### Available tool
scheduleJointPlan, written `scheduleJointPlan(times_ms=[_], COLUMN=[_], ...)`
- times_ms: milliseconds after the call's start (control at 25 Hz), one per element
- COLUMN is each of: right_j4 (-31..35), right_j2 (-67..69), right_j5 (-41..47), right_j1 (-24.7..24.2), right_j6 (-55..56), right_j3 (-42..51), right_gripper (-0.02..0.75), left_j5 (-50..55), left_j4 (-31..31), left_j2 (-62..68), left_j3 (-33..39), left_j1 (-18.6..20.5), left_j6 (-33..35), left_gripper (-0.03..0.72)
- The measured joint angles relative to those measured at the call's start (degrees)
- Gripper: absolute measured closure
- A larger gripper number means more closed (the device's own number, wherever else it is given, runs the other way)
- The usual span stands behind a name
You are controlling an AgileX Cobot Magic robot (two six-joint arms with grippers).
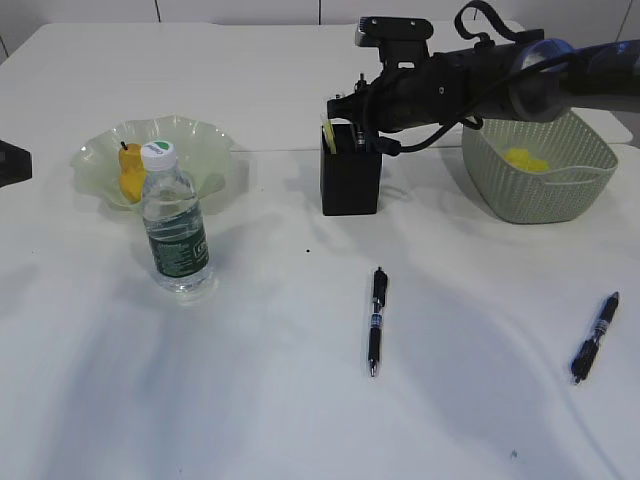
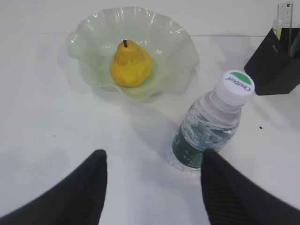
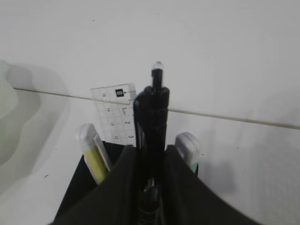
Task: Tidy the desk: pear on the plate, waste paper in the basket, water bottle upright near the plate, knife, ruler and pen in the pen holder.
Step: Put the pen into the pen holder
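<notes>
Over the pen holder, the right gripper pinches a pen; next, let go. The left gripper is spread, empty.

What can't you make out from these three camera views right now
- Pen tip: right wrist view, hidden between the right end effector fingers.
- Pen holder inside: exterior view, blocked by its wall and the arm.
- Left end effector: exterior view, cut off at the left edge.
</notes>
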Motion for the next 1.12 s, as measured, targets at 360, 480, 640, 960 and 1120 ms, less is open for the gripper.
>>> scheduleJointPlan(times_ms=[360,480,640,960,1120], right_j4=[0.91,1.04,1.19,1.99,2.12], right_j2=[0.0,0.0,0.0,-4.85,-9.2], right_j5=[1.24,1.35,1.35,7.46,18.48], right_j1=[0.0,0.0,0.0,0.0,0.0], right_j6=[0.0,0.0,0.0,0.0,0.0], right_j3=[0.0,0.0,0.0,-0.09,-0.09], right_gripper=[0.567,0.524,0.494,0.486,0.486], left_j5=[0.0,0.0,0.0,0.0,0.0], left_j4=[0.0,0.0,0.0,0.0,0.0], left_j2=[0.0,0.0,0.0,0.0,0.0], left_j3=[0.0,0.0,0.0,0.0,0.0], left_j1=[0.0,0.0,0.0,0.0,0.0], left_j6=[0.0,0.0,0.0,0.0,0.0], left_gripper=[0.241,0.241,0.241,0.241,0.241])
